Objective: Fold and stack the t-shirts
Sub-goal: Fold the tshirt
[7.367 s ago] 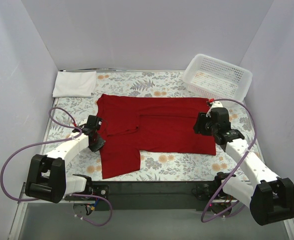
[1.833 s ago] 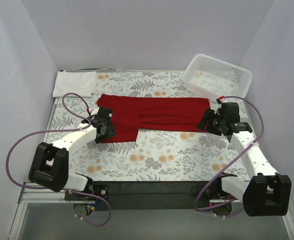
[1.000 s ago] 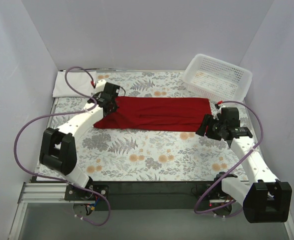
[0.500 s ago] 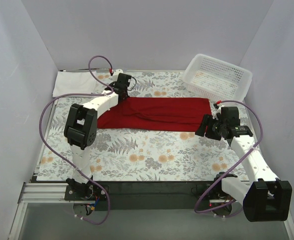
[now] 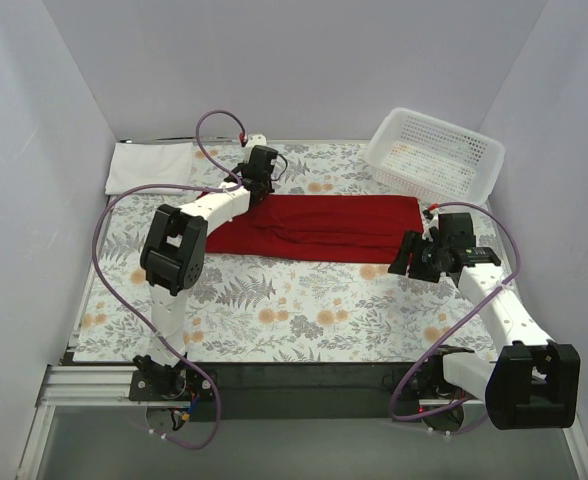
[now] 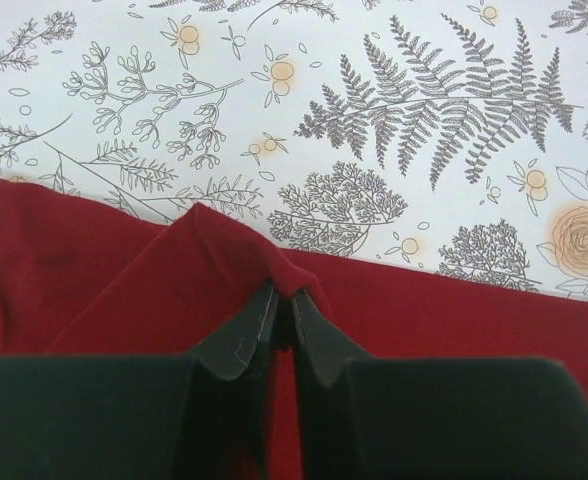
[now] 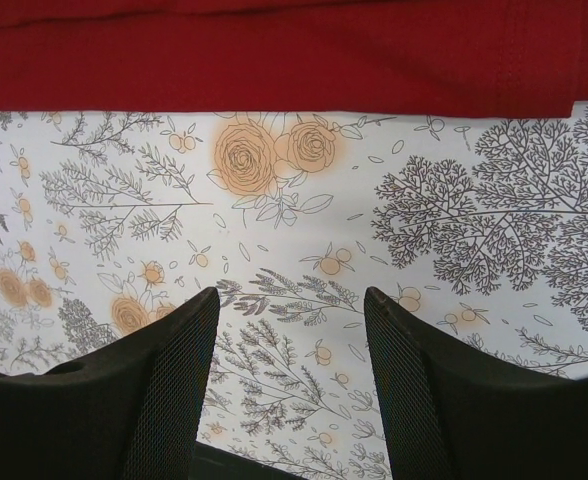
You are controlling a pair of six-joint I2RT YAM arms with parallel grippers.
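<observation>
- Red t-shirt (image 5: 319, 228) lies as a long folded band across the far middle of the floral table (image 5: 304, 310).
- Left gripper (image 6: 282, 325) has its jaws pinched together on a raised fold at the shirt's far-left edge.
- Right gripper (image 7: 292, 320) hangs with jaws apart, holding nothing, just near of the shirt's right end.
- White t-shirt (image 5: 149, 166) sits folded in the far-left corner.

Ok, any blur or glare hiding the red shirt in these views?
Top external: even light, no glare, red t-shirt crisp. Left wrist: cloth sharp, but the left fingers pinching it are a soft dark blur up close. Right wrist: sharp throughout, shirt only along the top edge.
</observation>
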